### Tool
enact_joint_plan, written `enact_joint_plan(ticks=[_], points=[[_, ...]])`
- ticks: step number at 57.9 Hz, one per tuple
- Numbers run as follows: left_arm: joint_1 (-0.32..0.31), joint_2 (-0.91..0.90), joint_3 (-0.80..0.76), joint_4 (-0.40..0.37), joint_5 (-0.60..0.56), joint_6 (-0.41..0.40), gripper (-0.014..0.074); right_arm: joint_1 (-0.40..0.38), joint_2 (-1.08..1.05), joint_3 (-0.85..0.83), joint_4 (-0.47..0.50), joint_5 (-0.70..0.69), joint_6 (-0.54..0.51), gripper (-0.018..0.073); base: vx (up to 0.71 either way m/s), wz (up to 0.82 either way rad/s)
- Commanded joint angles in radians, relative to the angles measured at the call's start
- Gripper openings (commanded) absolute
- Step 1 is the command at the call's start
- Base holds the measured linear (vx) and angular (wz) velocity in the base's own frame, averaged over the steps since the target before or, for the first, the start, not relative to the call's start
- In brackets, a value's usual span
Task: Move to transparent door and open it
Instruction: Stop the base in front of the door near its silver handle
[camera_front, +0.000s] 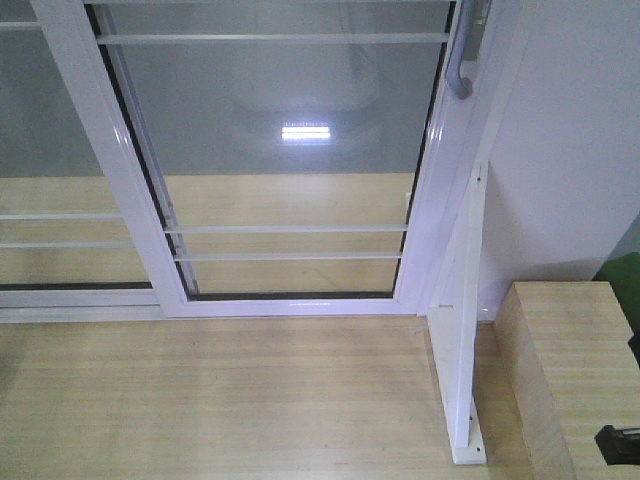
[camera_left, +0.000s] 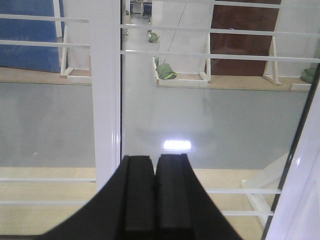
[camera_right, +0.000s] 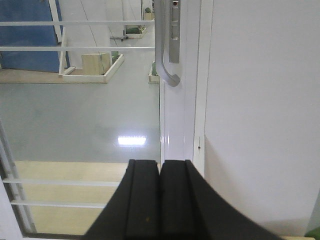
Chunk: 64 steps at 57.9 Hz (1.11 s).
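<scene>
The transparent door (camera_front: 290, 150) fills the front view: a glass panel in a white frame with thin white horizontal bars. Its curved grey metal handle (camera_front: 462, 60) hangs at the upper right, and shows in the right wrist view as the handle (camera_right: 162, 50) on the door's white right stile (camera_right: 175, 125). My right gripper (camera_right: 160, 162) is shut with nothing in it, below and short of the handle. My left gripper (camera_left: 155, 157) is also shut and empty, facing the glass (camera_left: 200, 110) beside a white frame post (camera_left: 106, 100).
A handle-less glass panel (camera_front: 60, 180) overlaps on the left. A white wall (camera_front: 570, 150) stands right of the door, with a white bracket (camera_front: 462, 340) on the wooden floor (camera_front: 220, 400) and a wooden box (camera_front: 570, 370) at lower right.
</scene>
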<state>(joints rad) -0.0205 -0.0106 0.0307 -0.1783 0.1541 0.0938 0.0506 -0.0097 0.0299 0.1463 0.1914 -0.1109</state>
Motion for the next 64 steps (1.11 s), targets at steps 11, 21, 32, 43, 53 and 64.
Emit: enact_joint_plan(ticks=[11, 21, 32, 43, 53, 64], points=[[-0.001, -0.006, 0.008, -0.011, -0.083, -0.003, 0.0003, -0.007, -0.016, 0.004, 0.000, -0.080, -0.001, -0.0004, 0.33, 0.04], [-0.001, -0.006, 0.008, -0.011, -0.083, -0.003, 0.0003, -0.007, -0.016, 0.004, 0.000, -0.080, -0.001, -0.0004, 0.27, 0.04], [-0.001, -0.006, 0.008, -0.011, -0.083, -0.003, 0.0003, -0.007, -0.016, 0.004, 0.000, -0.080, -0.001, -0.0004, 0.21, -0.01], [-0.001, -0.006, 0.008, -0.011, -0.083, -0.003, 0.0003, -0.007, -0.016, 0.004, 0.000, -0.080, -0.001, -0.0004, 0.15, -0.03], [-0.001, -0.006, 0.008, -0.011, -0.083, -0.003, 0.0003, -0.007, -0.015, 0.004, 0.000, -0.079, -0.001, -0.0004, 0.09, 0.00], [-0.001, 0.008, 0.008, -0.011, -0.084, -0.003, 0.0003, -0.007, 0.015, 0.004, 0.000, -0.076, -0.001, -0.0004, 0.00, 0.01]])
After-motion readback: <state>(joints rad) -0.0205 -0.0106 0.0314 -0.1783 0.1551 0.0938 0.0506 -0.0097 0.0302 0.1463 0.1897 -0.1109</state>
